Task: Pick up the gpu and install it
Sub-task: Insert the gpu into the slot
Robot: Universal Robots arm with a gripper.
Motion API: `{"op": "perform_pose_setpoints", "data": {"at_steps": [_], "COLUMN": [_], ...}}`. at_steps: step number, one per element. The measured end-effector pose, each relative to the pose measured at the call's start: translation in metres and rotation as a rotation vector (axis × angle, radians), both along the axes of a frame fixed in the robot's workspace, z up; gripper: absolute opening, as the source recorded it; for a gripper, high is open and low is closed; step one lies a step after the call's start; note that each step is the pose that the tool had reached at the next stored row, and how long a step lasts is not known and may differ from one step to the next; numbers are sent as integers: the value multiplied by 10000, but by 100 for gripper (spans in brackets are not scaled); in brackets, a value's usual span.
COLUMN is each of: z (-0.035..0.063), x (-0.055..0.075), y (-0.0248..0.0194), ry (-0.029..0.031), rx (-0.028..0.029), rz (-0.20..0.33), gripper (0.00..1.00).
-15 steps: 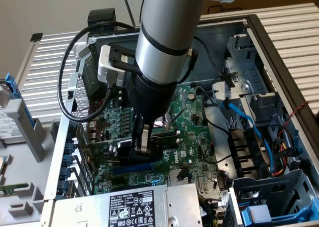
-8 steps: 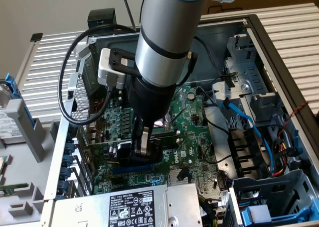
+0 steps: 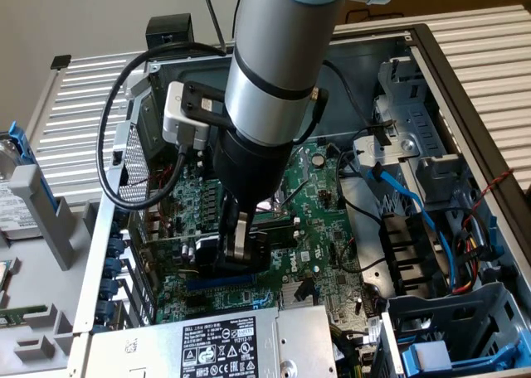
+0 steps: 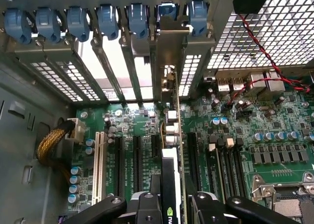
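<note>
The gpu stands on edge above the large green motherboard, seen edge-on in the wrist view, its black shroud beside a thin green board. Its silver end bracket reaches up to the case's rear slot openings. My gripper is shut on the gpu, with one black finger on each side of the card. In the exterior view my gripper reaches down into the open computer case, and the gpu stands upright over the motherboard near the long expansion slots.
Blue retention clips line the rear slot row. Empty black expansion slots lie beside the card. A red-black wire crosses the fan grille. The power supply, blue cables and a drive cage crowd the case.
</note>
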State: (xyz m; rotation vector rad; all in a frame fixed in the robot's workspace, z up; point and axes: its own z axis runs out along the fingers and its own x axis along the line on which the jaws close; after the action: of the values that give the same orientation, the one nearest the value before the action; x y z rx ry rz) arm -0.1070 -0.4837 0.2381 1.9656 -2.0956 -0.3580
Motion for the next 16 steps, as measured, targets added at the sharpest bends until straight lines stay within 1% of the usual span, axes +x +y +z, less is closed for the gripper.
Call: {"op": "perform_pose_setpoints", "data": {"at_steps": [2, 4, 5, 16], "z": [-2, -4, -5, -10], "x": [0, -1, -2, -41], "y": [0, 0, 0, -1], "ry": [-32, -77, -89, -95], "rx": [0, 1, -1, 1], "rz": [0, 1, 1, 3], "gripper": [29, 29, 29, 29]}}
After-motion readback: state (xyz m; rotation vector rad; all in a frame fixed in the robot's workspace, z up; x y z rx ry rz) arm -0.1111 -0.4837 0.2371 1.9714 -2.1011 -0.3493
